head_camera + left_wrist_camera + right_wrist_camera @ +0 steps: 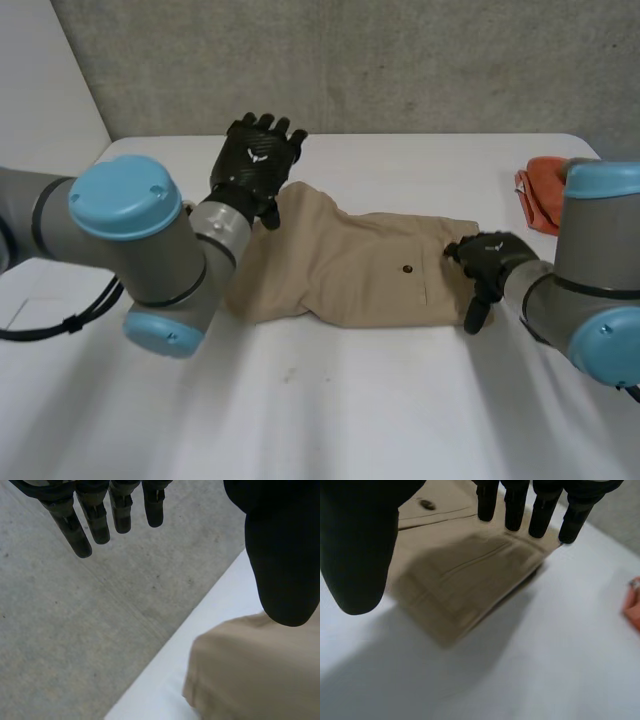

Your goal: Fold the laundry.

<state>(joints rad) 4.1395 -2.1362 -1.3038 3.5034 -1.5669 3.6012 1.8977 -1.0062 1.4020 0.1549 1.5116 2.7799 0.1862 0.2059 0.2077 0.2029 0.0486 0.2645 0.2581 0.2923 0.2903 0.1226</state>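
Note:
A beige pair of trousers lies folded across the middle of the white table, a dark button on its upper layer. My left hand is raised over the garment's left end, fingers straight and spread, holding nothing. In the left wrist view its fingers point at the grey wall, with the beige cloth below the thumb. My right hand hovers at the garment's right end. In the right wrist view its straight fingers hang just above the folded waistband end, apart from the cloth.
An orange cloth lies at the table's right edge behind my right arm, and its edge shows beside the right hand. A grey wall stands behind the table. Bare tabletop stretches in front of the trousers.

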